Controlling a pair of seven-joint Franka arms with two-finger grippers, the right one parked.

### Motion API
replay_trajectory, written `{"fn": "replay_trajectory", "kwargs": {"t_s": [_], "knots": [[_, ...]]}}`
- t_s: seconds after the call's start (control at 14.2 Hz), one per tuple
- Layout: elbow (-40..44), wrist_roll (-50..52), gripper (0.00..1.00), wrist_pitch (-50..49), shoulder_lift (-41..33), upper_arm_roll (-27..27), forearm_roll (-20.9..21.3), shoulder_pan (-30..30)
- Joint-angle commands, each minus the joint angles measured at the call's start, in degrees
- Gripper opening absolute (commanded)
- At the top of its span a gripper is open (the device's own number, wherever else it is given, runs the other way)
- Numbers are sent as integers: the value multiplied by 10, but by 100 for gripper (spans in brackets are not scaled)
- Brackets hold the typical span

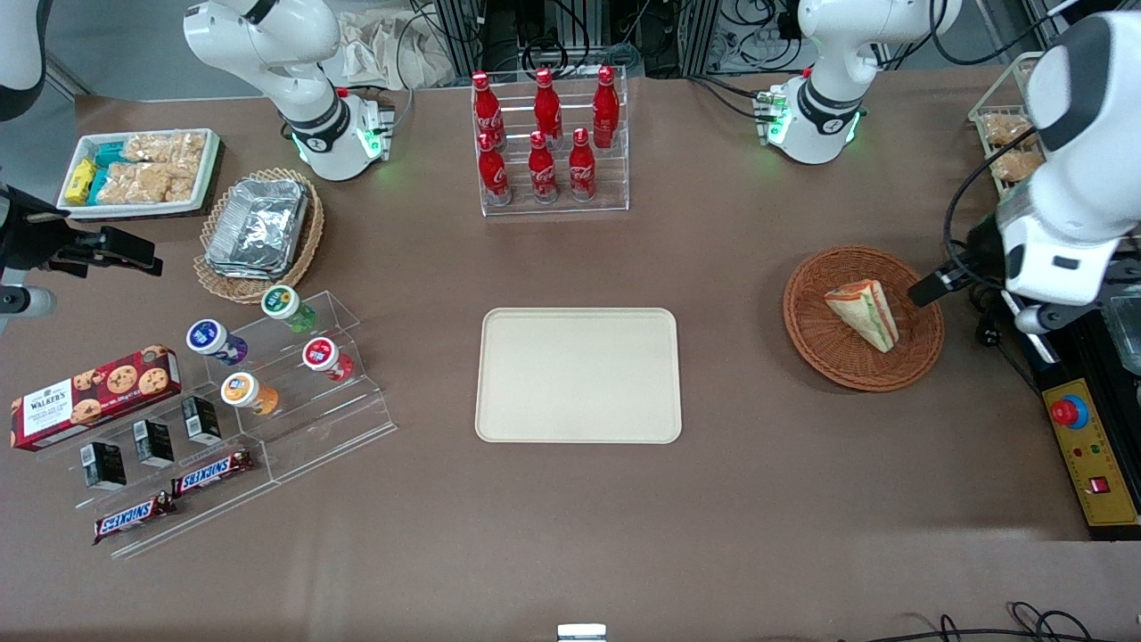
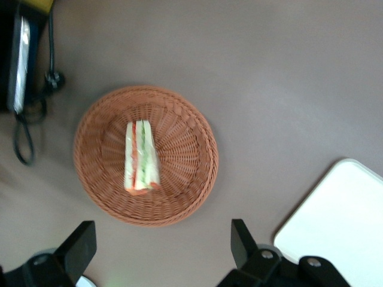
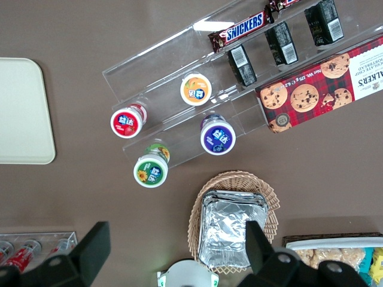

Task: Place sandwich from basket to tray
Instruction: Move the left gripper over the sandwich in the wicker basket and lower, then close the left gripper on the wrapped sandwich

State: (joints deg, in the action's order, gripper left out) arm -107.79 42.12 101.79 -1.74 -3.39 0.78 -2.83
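A brown worktop (image 1: 767,499) carries everything, with racks of cables crowded along the edge farthest from the front camera and a yellow control box (image 1: 1092,455) at the working arm's end. The hand (image 2: 161,251) hangs high above the worktop with its fingers (image 2: 81,245) spread wide, gripping nothing and touching nothing. Straight below it sits the reddish-brown basket (image 2: 194,185) with the sandwich (image 2: 140,156) lying inside on its woven floor, filling stripes facing up, while the beige tray (image 2: 341,227) rests bare well apart from the basket, toward the parked arm's end.
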Motion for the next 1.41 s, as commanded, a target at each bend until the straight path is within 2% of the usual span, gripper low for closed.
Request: {"fn": "replay_trajectory", "kwargs": {"t_s": [0.0, 0.49, 0.92, 1.34], "knots": [[-124, 99, 100, 72, -51, -3, 6, -2], [-277, 103, 100, 201, -58, 0, 25, 41], [-386, 102, 100, 346, -50, 1, 26, 52], [-417, 98, 100, 427, -10, 1, 31, 64]]}}
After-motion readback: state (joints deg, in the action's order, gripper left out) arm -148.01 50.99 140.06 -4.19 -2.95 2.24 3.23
